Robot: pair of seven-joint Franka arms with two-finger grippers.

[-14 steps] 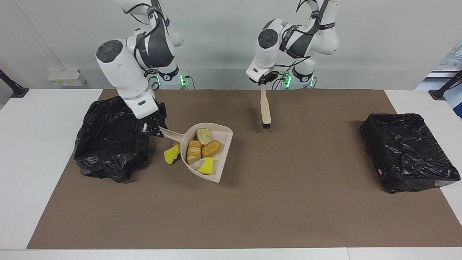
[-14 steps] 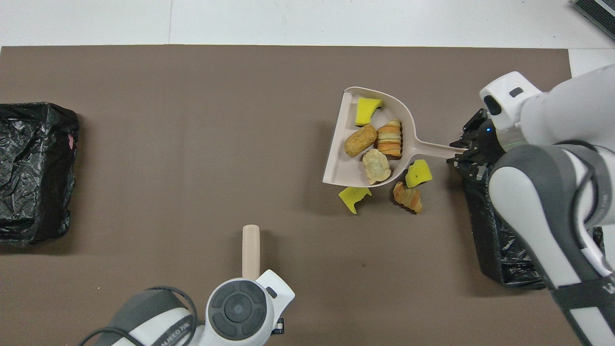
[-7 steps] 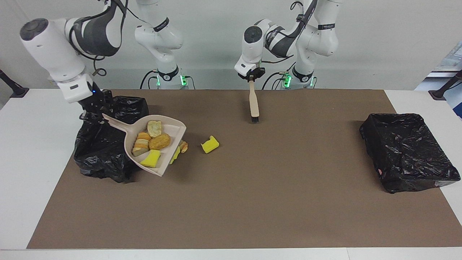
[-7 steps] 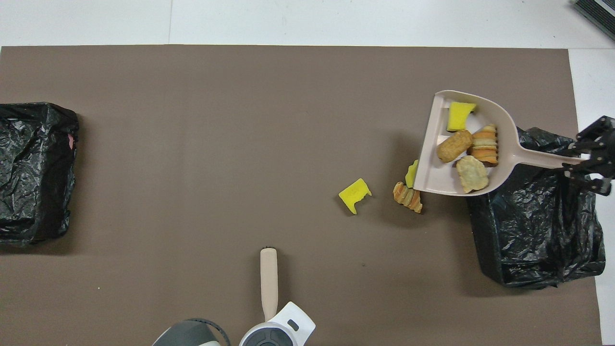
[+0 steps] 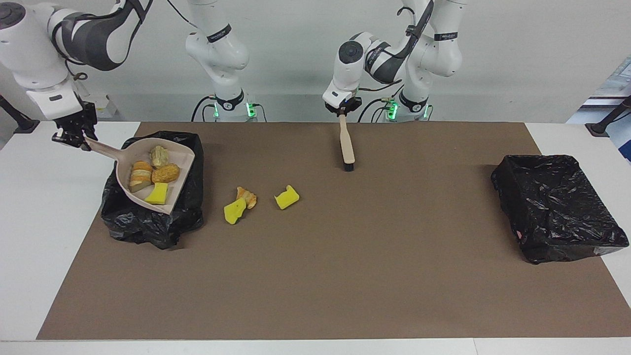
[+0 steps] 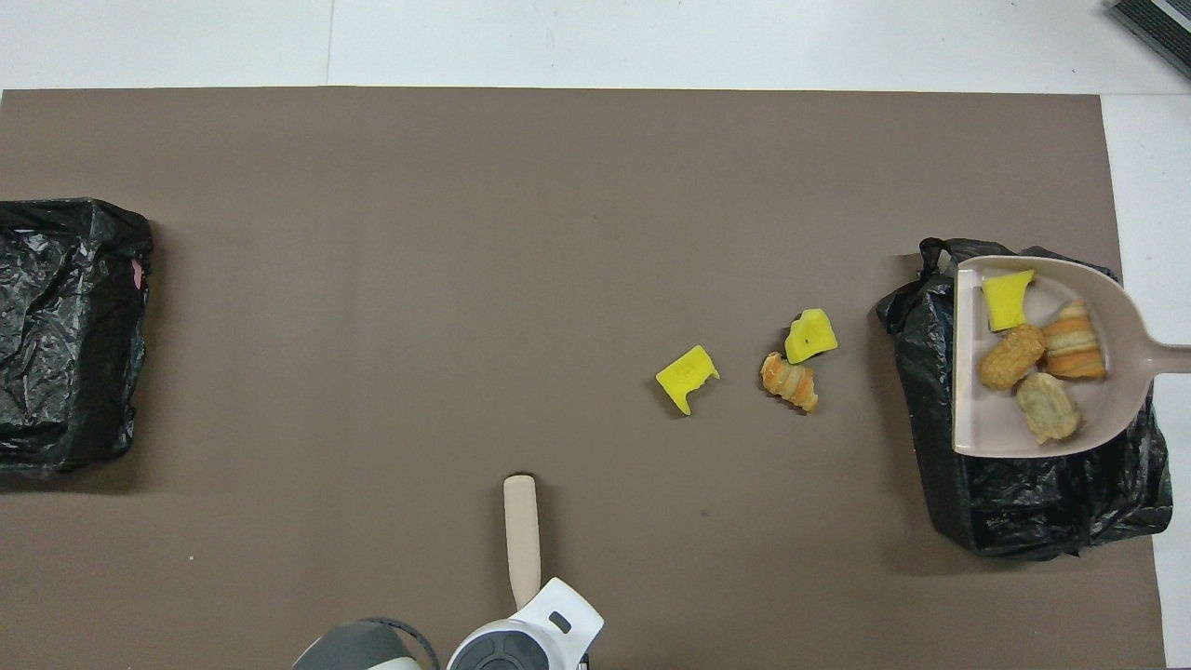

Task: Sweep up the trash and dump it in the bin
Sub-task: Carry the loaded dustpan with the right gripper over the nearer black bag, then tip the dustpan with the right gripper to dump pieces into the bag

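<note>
The right gripper [image 5: 79, 140] is clenched on the handle of the dustpan [image 5: 129, 185] and holds it in the air over the bin [image 5: 190, 197] at the right arm's end of the mat [image 5: 345, 276]. The dustpan carries four pieces of trash [image 5: 153, 172]: one yellow sponge chunk and three tan-orange lumps. They lie together in the pan, touching each other.

Three more pieces rest on the mat, beside this bin toward the middle of the mat. A yellow chunk [image 5: 234, 211] touches a bread lump [image 5: 246, 196], and another yellow chunk [image 5: 286, 197] lies near them, apart.

The left gripper [image 5: 342, 111] is closed on one end of the brush [image 5: 346, 145], which is nearly level with the bristle end pointing out over the mat, at the mat's edge nearest the robots, about in its middle.

A second bin [image 5: 557, 207] stands at the left arm's end of the mat.
</note>
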